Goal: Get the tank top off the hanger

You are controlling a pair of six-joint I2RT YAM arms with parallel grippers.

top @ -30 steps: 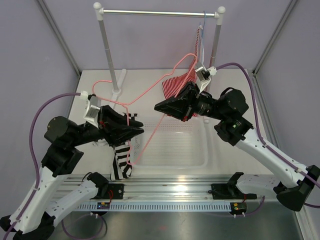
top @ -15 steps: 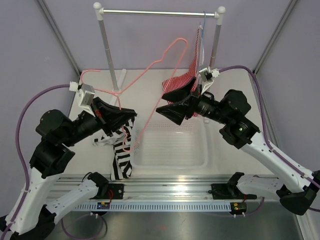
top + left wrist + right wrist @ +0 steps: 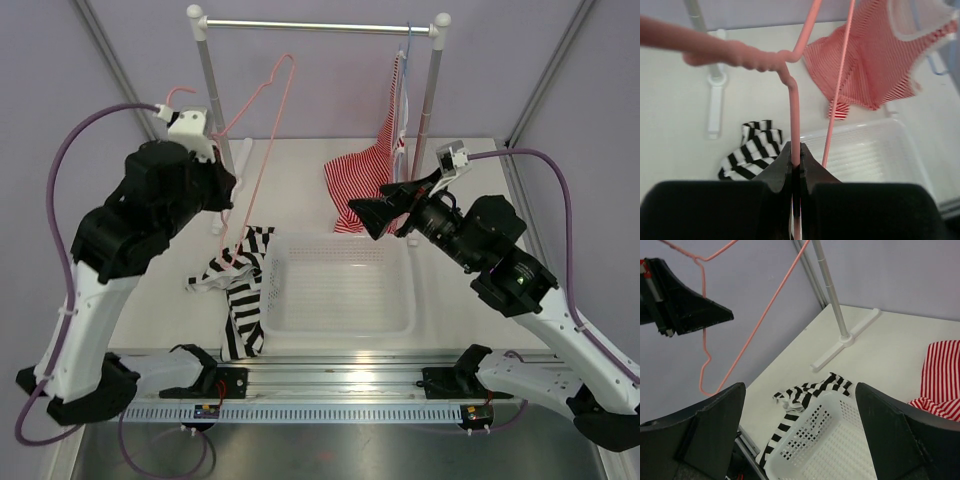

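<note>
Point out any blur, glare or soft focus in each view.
Left wrist: the pink hanger close to the lens is soft, and the red-striped top behind it is blurred too. Top external: sharp throughout, with glare on the metal rail. Right wrist: crisp on the tank top and basket.

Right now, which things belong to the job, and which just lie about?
Job: black-and-white striped fabric tank top; thin pink wire hanger; left claw gripping it.
Lying about: white plastic basket; red-and-white striped top; metal rail.
</note>
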